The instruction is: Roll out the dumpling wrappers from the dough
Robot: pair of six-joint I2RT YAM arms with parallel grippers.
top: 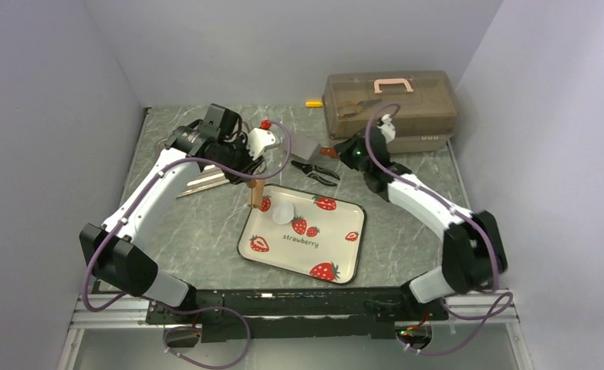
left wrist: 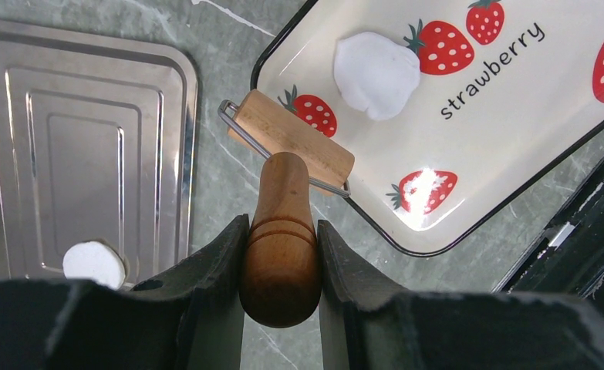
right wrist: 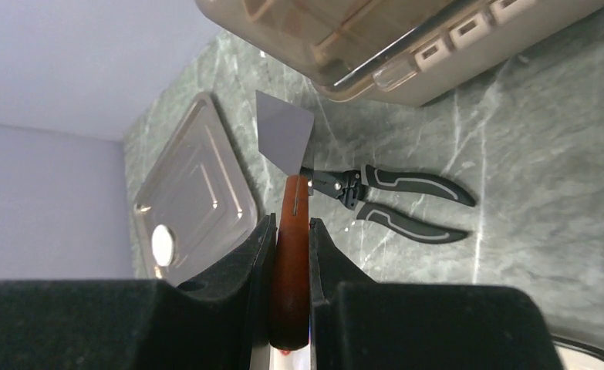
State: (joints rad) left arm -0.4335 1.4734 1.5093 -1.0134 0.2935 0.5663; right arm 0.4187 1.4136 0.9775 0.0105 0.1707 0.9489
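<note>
Standing by the marbled surface [top: 198, 239], I see the left tool [left wrist: 281, 231] clamped on the rounded wooden handle of the roller [left wrist: 291, 142], one dark finger pressed to each side. The roller hangs head-down at the 10 o'clock corner of the strawberry plate [top: 337, 220]. Its brown cylinder crosses the plate's black rim. From here I can't quite tell whether it rests on the plate or hovers just above it.

The dough patch [left wrist: 376, 75], white, flattened and roughly round, lies on the plate beside the printed word "strawberry". It is near the roller at about its 3 o'clock, but not touching it. A dough lump [left wrist: 94, 264], a small thick white round, sits on the metal tray [left wrist: 75, 139]. That tray lies on the surface at the plate's 10 o'clock.

Over at 1 o'clock on the surface, the right tool [right wrist: 291, 231] is closed tight on the reddish-brown handle of a scraper [right wrist: 285, 131], whose flat grey blade points away from the wrist. Black-handled pliers [right wrist: 399, 196] lie just beside it at 6 o'clock. A smoky translucent box [top: 391, 100] with a pink handle stands beyond them, against the back wall.
</note>
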